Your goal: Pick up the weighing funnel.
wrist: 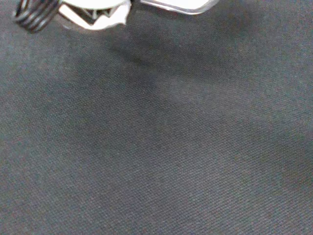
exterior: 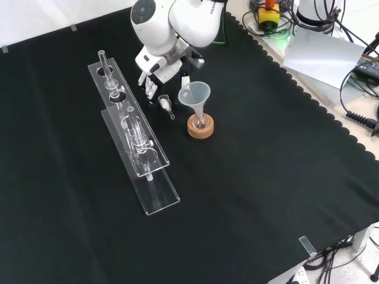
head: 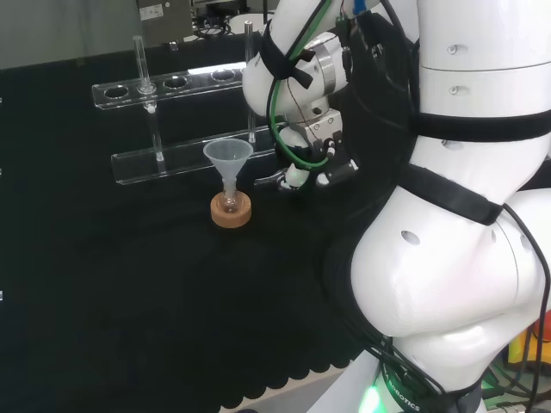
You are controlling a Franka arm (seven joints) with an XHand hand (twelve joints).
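Hand [exterior: 166, 68] low over counter [exterior: 254, 177], fingers [exterior: 152, 90] spread and pointing down, pinching nothing. Weighing funnel [exterior: 166, 105] lying on counter just beside fingertips, between rack [exterior: 145, 157] and funnel [exterior: 195, 93] in front view; contact impossible to tell.

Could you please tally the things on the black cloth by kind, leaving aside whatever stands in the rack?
funnels: 2, the funnel and the weighing funnel
flask: 1
cork ring: 1
clear rack: 1
Total: 5
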